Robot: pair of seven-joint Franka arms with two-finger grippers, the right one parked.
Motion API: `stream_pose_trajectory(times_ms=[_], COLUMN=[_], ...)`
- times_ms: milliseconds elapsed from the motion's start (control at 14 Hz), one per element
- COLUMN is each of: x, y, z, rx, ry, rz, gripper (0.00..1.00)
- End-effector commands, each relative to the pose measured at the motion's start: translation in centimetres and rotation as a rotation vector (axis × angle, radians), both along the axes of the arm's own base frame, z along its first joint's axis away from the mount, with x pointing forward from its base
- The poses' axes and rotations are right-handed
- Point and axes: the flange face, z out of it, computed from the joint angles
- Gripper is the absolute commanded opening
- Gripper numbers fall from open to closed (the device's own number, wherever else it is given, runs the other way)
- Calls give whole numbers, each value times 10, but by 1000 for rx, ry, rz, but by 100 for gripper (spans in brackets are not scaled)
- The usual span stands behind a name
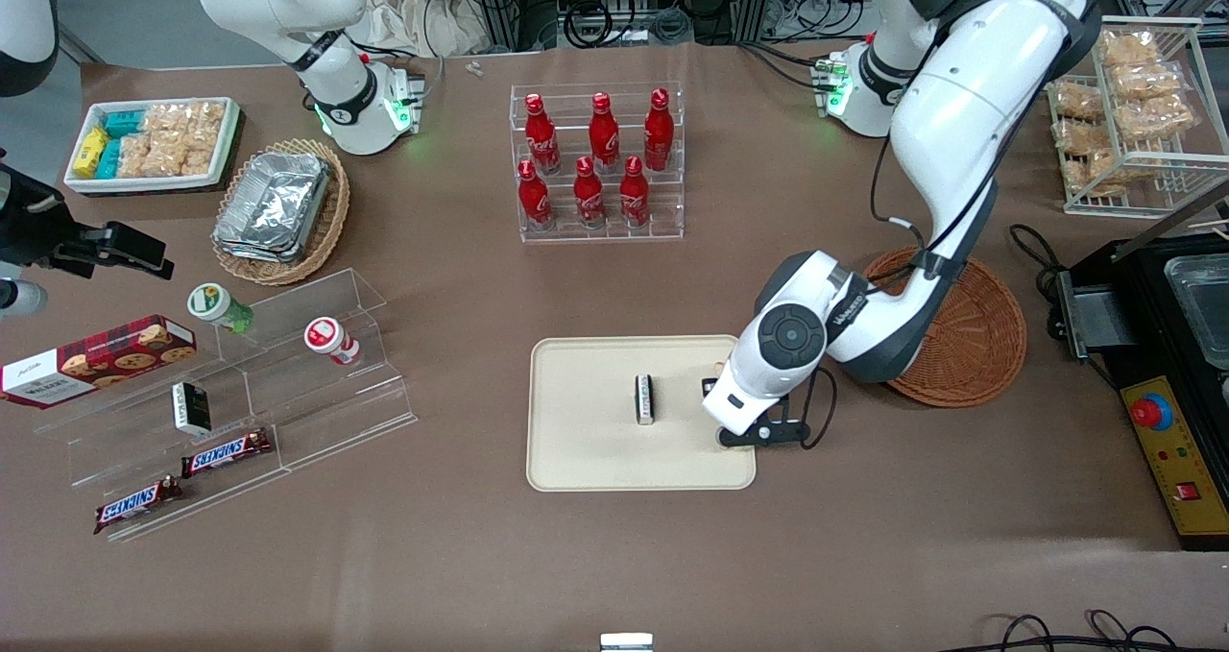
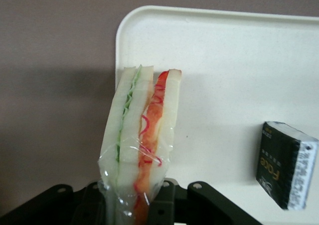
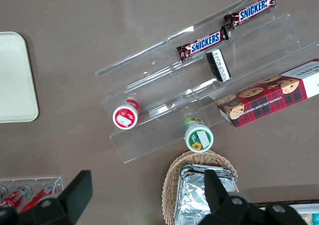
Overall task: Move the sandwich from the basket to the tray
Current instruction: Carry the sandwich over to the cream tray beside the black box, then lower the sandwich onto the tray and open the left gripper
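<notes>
gripper (image 1: 718, 412): my fingers clamp the sandwich (image 2: 142, 135) over the tray (image 1: 586, 460) edge nearest the basket (image 1: 970, 345)
box (image 1: 644, 398): on tray, beside me

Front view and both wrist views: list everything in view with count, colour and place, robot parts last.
sandwich: 1, white with red and green filling, in the gripper over the tray edge
tray: 1, cream, near the front camera
small black box: 1, on the tray
basket: 1, reddish-brown, beside the tray
cola bottles: 6, red, in a clear rack
Snickers bars: 2, on the clear stepped stand
cookie box: 1, red
foil trays: stack, silver, in a tan basket
gripper: 1, black, shut on the sandwich
</notes>
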Motion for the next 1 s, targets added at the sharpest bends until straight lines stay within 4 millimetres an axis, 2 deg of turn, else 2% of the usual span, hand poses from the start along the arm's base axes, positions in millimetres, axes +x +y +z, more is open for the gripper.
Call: stream_pose_trajectory(times_ms=[0, 71, 143, 214, 286, 429, 500, 571, 643, 786, 929], x=[3, 2, 2, 1, 0, 1, 2, 4, 9, 2, -1], y=[-21, -20, -20, -22, -25, -25, -24, -25, -20, -5, 29], z=[-19, -22, -23, -24, -22, -14, -6, 10, 36, 97, 165], rx=[9, 22, 24, 25, 26, 24, 23, 22, 22, 97, 102], ry=[-43, -47, -48, -47, -52, -62, -70, -91, -126, -116, -91], rz=[-4, -6, -8, -11, -17, -15, -11, 10, 52, 81, 162], gripper=[0, 0, 30, 88, 100, 100, 100, 100, 100, 100, 100])
